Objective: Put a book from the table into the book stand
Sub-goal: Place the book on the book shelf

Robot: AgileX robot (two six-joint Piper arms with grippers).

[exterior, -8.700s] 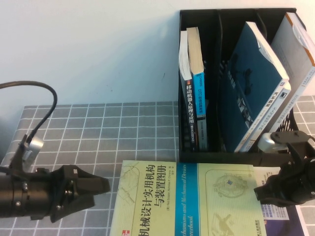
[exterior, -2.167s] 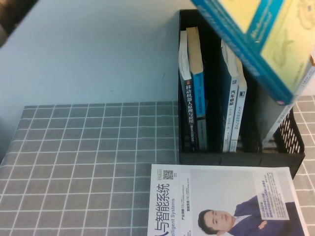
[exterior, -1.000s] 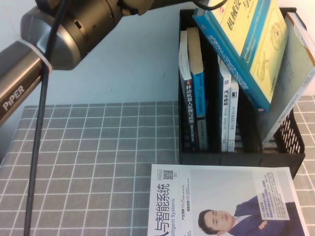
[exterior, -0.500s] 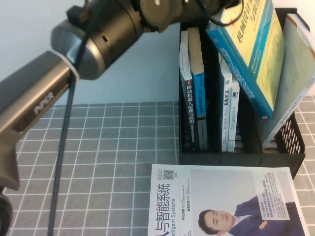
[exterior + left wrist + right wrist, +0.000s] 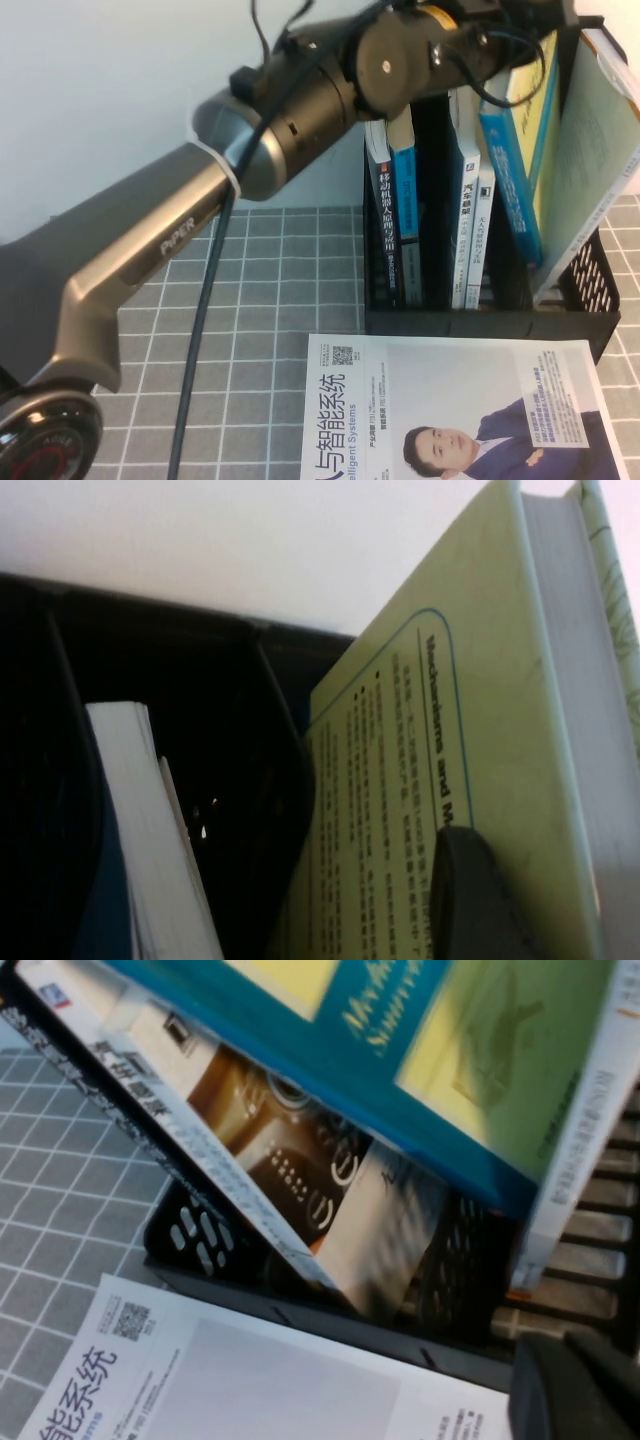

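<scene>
Nearest me on the grey checked bench I see a white-covered book lying flat, showing a man in a suit, its far edge just beside the front of the book stand.

Behind it the black book stand rises taller than its books. Its left compartment holds two upright books with dark and blue spines. The next compartment holds two slim upright books, blue and white. In the right compartment I see the book, pale yellow-green with a blue spine, nearly upright and sunk between the dividers. A grey-covered book leans against it on the right.

My left arm stretches from the near left corner up and across to the top of the stand. The left end effector is at the book's top edge; one finger pad presses the pale cover, gripping it.

The right end effector shows only in its wrist view, near the stand's front; it is closed.
</scene>
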